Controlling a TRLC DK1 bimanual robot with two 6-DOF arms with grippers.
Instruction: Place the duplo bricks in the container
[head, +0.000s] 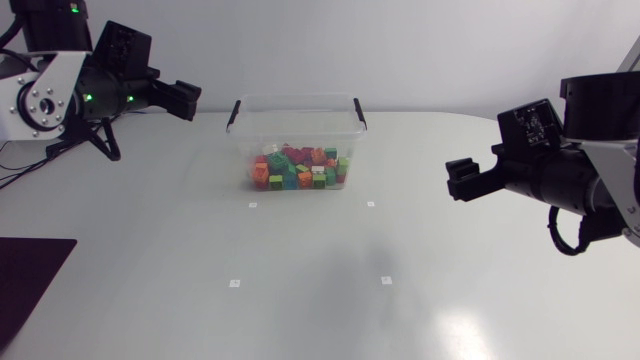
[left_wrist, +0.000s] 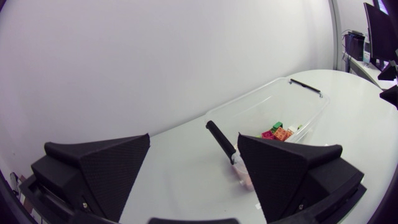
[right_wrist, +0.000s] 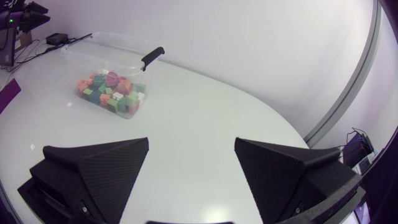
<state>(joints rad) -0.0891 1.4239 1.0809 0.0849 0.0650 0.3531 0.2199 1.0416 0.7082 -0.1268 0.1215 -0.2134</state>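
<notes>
While the left gripper (left_wrist: 193, 177) and the right gripper (right_wrist: 191, 177) both stand with fingers spread wide and nothing between them, the left hangs just off the clear container's (head: 295, 100) left end and the right well off its right. The duplo bricks (head: 298, 168) lie heaped inside the container, between its black handles (head: 234, 112). The glossy white table (head: 320, 310) carries four small pale marks (head: 252, 204) in front of the container and a dark mat (head: 30, 275) far off its front left.

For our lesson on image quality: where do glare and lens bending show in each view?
Head view: soft glare on the glossy white table. Left and right wrist views: fisheye bends the table's edge into an arc.
</notes>
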